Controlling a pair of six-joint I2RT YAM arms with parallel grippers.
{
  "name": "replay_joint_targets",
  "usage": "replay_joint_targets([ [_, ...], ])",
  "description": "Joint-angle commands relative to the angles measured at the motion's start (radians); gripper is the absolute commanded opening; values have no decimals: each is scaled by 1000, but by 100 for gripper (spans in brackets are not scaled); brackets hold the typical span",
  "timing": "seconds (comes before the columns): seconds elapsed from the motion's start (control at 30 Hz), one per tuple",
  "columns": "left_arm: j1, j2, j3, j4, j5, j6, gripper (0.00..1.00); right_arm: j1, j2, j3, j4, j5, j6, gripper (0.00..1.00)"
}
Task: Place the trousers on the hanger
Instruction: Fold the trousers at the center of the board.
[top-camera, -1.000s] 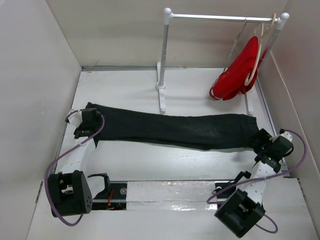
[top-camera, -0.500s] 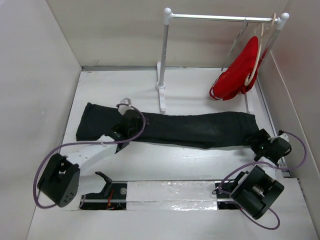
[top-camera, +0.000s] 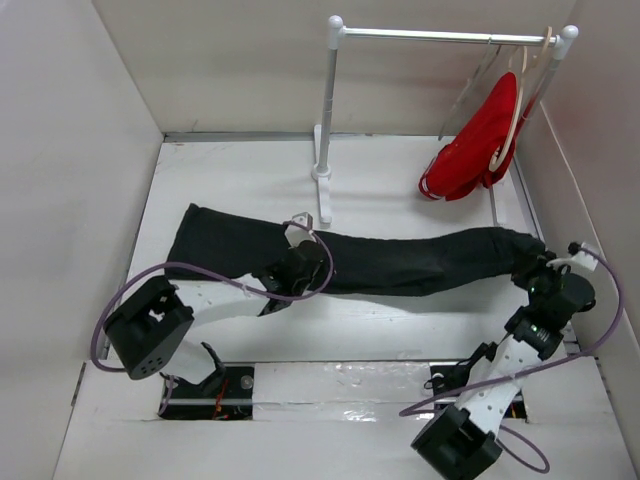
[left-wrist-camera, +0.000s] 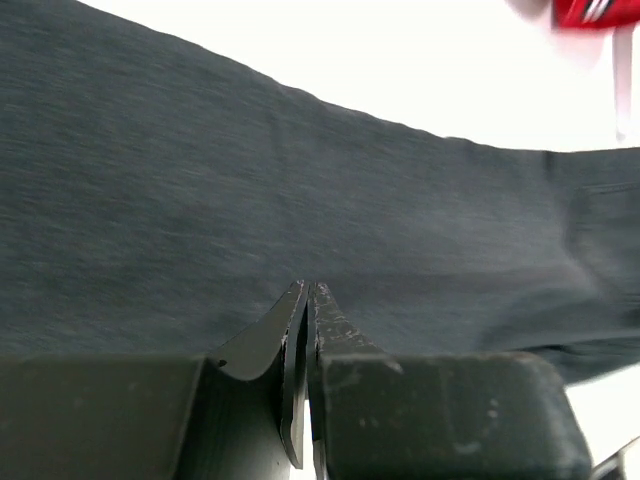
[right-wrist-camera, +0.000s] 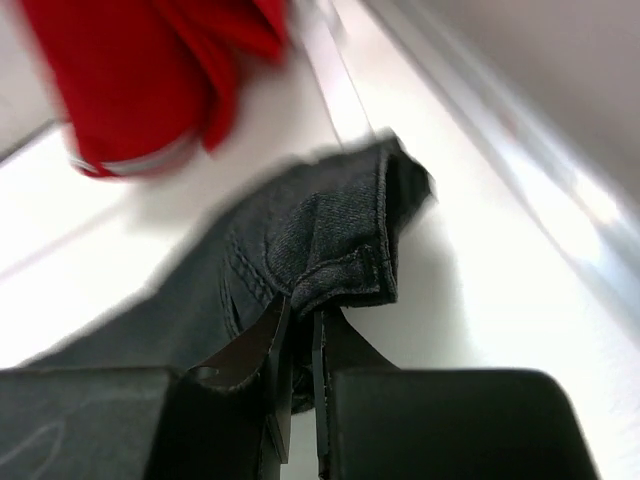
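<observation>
The black trousers (top-camera: 400, 260) lie stretched across the table, left to right. My left gripper (top-camera: 312, 265) hovers shut above their middle; in the left wrist view its fingertips (left-wrist-camera: 308, 288) meet over the dark cloth (left-wrist-camera: 300, 180) with nothing pinched between them. My right gripper (top-camera: 530, 268) is shut on the trousers' right end, and the right wrist view shows a stitched hem fold (right-wrist-camera: 340, 260) caught between the fingers (right-wrist-camera: 300, 320). The thin grey hanger (top-camera: 466, 92) hangs on the rail at the back right, far from both grippers.
A white clothes rail (top-camera: 440, 35) on a post (top-camera: 326, 120) stands at the back. A red garment (top-camera: 480, 140) on a beige hanger (top-camera: 516, 110) hangs at its right end, close to the right wall (top-camera: 600, 150). The red garment (right-wrist-camera: 150, 80) lies just beyond the held hem.
The left arm swept right from the trousers' left end to their middle and shut. The right gripper shut on the right end and lifted it, bunching the cloth.
</observation>
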Motion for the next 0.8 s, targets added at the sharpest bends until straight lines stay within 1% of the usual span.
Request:
replay_joint_targets([
  [0.0,-52,58,18,59,-42,26,0,49,-39,205,-186,-45,-195,0],
  [0.03,-64,69,21,70,-42,28,0,92,-12,225,-173,-60,-200,0],
  [0.07,-77,81,24,93,-41,25,0,182,49,246,-158,-90,-205,0],
  [0.13,-109,121,38,113,-38,21,0,255,91,275,-162,-105,-226,0],
  [0.17,-109,151,51,118,-38,15,0,316,97,300,-167,-99,-240,0],
  [0.23,-118,178,53,133,-16,2,0,368,82,324,-180,-68,-246,0],
  [0.27,-118,187,50,171,0,-6,0,393,72,335,-182,-48,-246,0],
  [0.3,-118,204,42,191,17,-12,0,446,56,347,-173,-39,-239,0],
  [0.37,-159,219,48,237,37,-14,0,499,50,363,-171,-22,-231,0],
  [0.43,-187,254,70,236,34,-12,0,585,56,394,-162,-8,-214,0],
  [0.47,-210,267,79,233,34,-9,0,618,59,403,-153,19,-205,0],
  [0.5,-210,297,100,231,34,-14,0,652,62,413,-129,35,-185,0],
  [0.53,-210,314,111,225,48,-21,0,722,74,436,-115,55,-174,0],
  [0.6,-219,343,117,227,57,-35,0,792,96,476,-98,102,-160,0],
  [0.63,-219,351,116,231,53,-38,0,859,128,530,-99,119,-160,0],
  [0.73,-219,366,110,236,44,-40,0,965,180,600,-81,199,-153,0],
  [0.77,-219,370,110,240,45,-40,0,1034,194,637,-70,239,-151,0],
])
